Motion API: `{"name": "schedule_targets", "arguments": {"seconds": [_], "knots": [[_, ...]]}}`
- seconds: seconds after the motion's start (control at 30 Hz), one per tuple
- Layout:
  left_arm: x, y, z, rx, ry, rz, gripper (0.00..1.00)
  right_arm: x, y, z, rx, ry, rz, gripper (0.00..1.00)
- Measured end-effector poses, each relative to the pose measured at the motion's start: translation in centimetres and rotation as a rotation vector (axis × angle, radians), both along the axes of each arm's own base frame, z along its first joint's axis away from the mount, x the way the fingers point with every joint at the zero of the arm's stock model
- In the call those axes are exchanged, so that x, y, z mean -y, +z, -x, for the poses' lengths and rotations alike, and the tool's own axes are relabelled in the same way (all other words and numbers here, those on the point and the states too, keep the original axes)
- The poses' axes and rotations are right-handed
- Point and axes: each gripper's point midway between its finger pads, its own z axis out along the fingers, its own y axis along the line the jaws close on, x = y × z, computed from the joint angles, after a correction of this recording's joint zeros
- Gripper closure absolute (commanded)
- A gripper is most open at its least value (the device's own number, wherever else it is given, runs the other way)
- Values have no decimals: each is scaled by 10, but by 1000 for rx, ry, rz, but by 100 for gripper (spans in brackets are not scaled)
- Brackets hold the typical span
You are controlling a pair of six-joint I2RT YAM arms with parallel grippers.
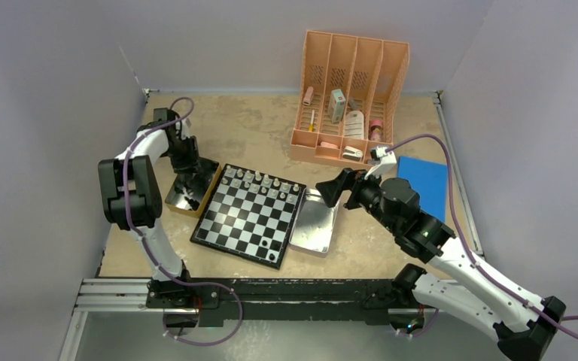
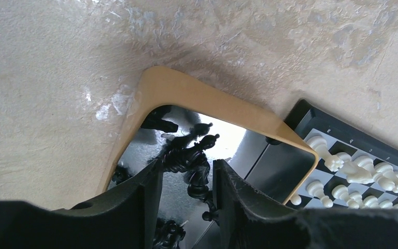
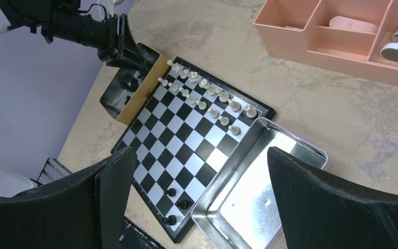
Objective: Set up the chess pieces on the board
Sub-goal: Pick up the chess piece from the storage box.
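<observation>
Nearest my right wrist camera, the right end effector [image 3: 201, 155] is spread wide with nothing in its gap. It hangs just past the board's right edge, toward the right-hand corner farthest from the arm bases.

Three black chess pieces [image 3: 179, 203] stand upright on the squares at the board's near right corner. The board [image 3: 186, 135] lies flat on the tabletop [image 3: 342, 119], turned a little out of square with the table's edges. An open silver tin [image 3: 249, 207] lies along the board's right side, its rim against the board's rim.

Farther up the board, the white chess pieces [image 3: 202, 96] stand in two rows along its far edge.

At the board's far left corner sits a tan-rimmed tray [image 2: 197, 93] with a mirror-like floor, its corner touching the board's rim. Loose black pieces [image 2: 189, 155] lie jumbled in it.

The left end effector [image 2: 187, 171] reaches down into that tray with its jaws partly apart. A clump of those black pieces sits in the gap. I cannot tell whether it is pinching them or only straddling them.

Right of the board, past the tin, lies a flat blue sheet [image 1: 424, 184]. Beyond the board's far right corner stands a peach desk organizer [image 1: 344, 53] with small items in its slots.
</observation>
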Motion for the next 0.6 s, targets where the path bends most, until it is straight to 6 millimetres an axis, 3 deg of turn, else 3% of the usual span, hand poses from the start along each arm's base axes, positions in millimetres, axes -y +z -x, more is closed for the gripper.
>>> {"name": "schedule_targets", "arguments": {"seconds": [0.6], "knots": [[11,-11,13,-71,-26,2,67,5,0,4,-2,-4,6,1]]}}
